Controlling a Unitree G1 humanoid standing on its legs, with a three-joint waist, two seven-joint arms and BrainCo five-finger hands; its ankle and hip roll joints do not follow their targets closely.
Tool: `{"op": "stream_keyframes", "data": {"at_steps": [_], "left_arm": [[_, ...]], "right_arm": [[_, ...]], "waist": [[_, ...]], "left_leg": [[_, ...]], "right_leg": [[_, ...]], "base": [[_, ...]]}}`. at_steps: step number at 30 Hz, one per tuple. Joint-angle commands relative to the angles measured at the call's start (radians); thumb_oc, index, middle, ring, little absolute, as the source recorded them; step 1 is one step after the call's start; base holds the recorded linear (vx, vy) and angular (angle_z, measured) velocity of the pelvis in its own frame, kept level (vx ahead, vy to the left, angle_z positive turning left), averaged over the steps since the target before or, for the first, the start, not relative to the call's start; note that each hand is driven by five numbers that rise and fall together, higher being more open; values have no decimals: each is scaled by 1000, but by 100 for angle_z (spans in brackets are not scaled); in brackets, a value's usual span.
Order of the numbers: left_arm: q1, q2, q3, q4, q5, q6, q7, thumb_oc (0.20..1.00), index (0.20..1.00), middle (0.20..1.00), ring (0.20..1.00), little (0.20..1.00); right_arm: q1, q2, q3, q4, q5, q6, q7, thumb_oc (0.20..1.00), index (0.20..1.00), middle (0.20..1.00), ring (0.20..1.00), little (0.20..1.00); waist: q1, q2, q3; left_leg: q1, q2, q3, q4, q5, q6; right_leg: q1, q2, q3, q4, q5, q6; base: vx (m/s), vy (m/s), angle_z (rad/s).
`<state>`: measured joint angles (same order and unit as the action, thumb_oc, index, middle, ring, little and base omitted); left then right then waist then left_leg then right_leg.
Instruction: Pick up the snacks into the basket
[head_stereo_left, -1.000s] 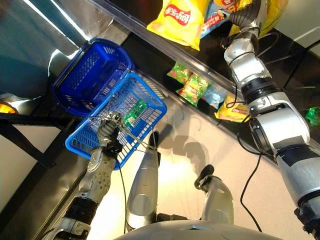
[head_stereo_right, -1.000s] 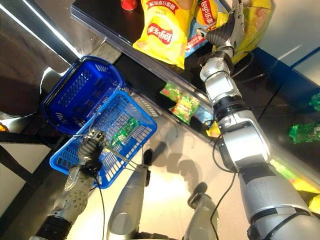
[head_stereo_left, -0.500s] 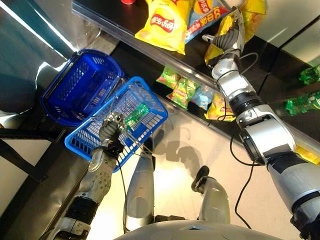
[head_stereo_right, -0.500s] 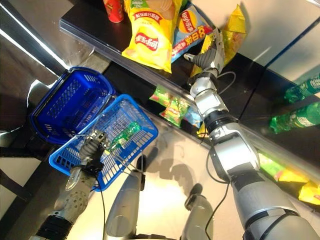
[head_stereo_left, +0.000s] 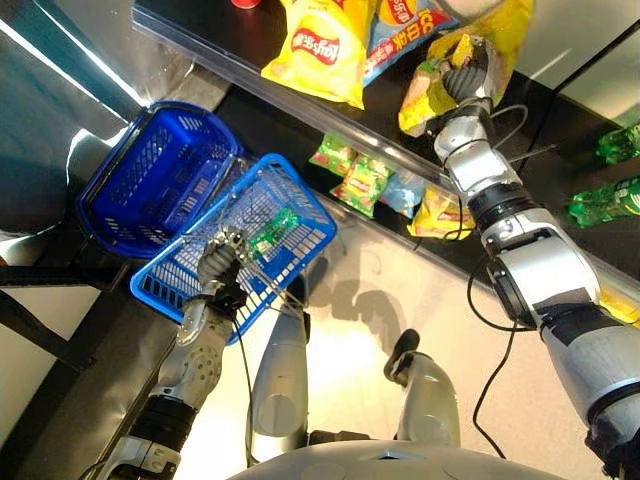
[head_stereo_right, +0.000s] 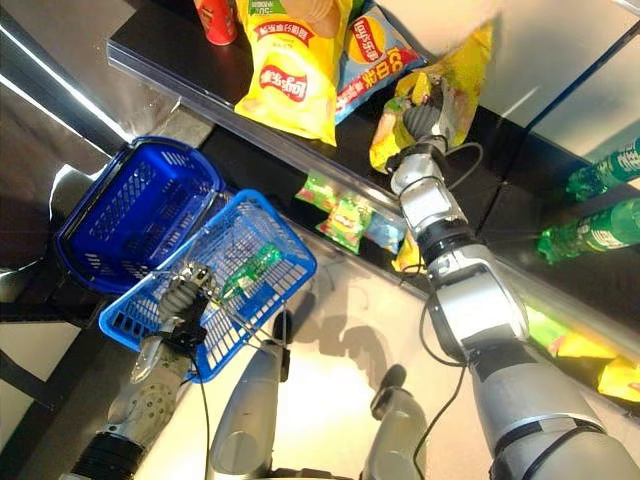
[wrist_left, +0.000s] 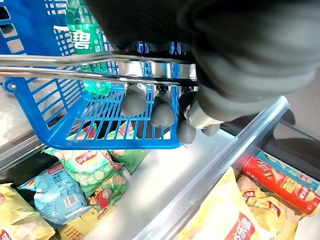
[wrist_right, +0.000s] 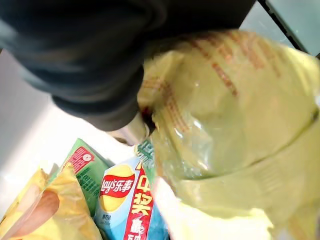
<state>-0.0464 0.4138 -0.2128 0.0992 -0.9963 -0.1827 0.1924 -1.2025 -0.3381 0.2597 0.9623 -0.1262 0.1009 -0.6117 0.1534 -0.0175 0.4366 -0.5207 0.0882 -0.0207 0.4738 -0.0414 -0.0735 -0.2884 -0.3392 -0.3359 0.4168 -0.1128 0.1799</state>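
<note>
left hand (wrist_left: 165, 107): clenching wire handle (wrist_left: 75, 67) of basket (head_stereo_left: 300, 215)
right hand (head_stereo_right: 425, 120): grasping yellow snack bag (wrist_right: 240, 125) at shelf (head_stereo_right: 150, 70)

**Bright floor glare, dark shelves, blur up close**

A warm pool of light glares off the pale floor (head_stereo_left: 350, 340) at the bottom centre of the eye views, with soft dark shadows lying across it beside the blue basket (head_stereo_left: 300, 215). The shelf edge (head_stereo_left: 300, 105) catches a hard white streak, while the recess beneath stays dim. In the right wrist view the yellow snack bag (wrist_right: 235, 115) is smeared and out of focus. The right robot hand (head_stereo_right: 425, 118) is blurred against it.
</note>
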Motion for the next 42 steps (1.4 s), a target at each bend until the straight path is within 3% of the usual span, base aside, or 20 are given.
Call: {"op": "stream_keyframes", "data": {"at_steps": [1, 10, 14, 15, 20, 30, 42], "left_arm": [[-5, 21, 48, -133, 35, -90, -61, 200, 200, 200, 200, 200], [-14, 14, 50, -123, 49, -94, -58, 200, 200, 200, 200, 200], [-19, 4, 58, -110, 57, -97, -62, 200, 200, 200, 200, 200], [-21, -3, 64, -99, 66, -94, -60, 200, 200, 200, 200, 200], [-18, -24, 72, -79, 77, -91, -57, 200, 200, 200, 200, 200], [19, -73, 96, -52, 93, -72, -60, 200, 200, 200, 200, 200], [58, -84, 122, -29, 100, -57, -73, 200, 200, 200, 200, 200]], "right_arm": [[34, -38, 14, -31, -8, -44, -12, 200, 200, 200, 200, 200], [87, -73, -12, -191, -53, -57, -35, 200, 200, 200, 200, 200], [163, -92, -54, -360, -91, -77, -43, 200, 200, 200, 200, 200], [220, -97, -85, -477, -110, -102, -48, 200, 200, 200, 200, 200], [367, -87, -145, -705, -141, -157, -33, 200, 200, 200, 200, 200], [701, -29, -225, -1069, 0, -317, 106, 200, 200, 200, 200, 200], [817, 3, -234, -1178, 164, -381, 205, 200, 200, 200, 200, 200]], "waist": [[10, 3, -78], [2, 5, -85], [-6, 5, -88], [-12, 5, -90], [-28, 1, -99], [-84, -19, -119], [-113, -29, -129]], "left_leg": [[33, 0, -12, -24, -42, 41], [36, 3, -9, -23, -46, 42], [40, 2, -7, -18, -51, 43], [42, 2, -6, -16, -54, 43], [50, 5, -1, -12, -61, 44], [97, 24, 22, -1, -73, 41], [132, 50, 39, -2, -76, 32]], "right_leg": [[-17, 8, 23, 20, 90, -9], [-17, 7, 25, 24, 88, -6], [-16, 4, 28, 30, 84, -4], [-16, 2, 31, 33, 82, -3], [-12, 1, 36, 35, 72, -3], [16, 7, 61, 30, 67, 0], [37, 26, 79, 14, 60, -6]], "base": [[0, 0, 0], [0, 0, 0], [8, -2, 0], [0, 0, 0], [20, -3, -1], [21, 0, -11], [-5, -7, -8]]}}
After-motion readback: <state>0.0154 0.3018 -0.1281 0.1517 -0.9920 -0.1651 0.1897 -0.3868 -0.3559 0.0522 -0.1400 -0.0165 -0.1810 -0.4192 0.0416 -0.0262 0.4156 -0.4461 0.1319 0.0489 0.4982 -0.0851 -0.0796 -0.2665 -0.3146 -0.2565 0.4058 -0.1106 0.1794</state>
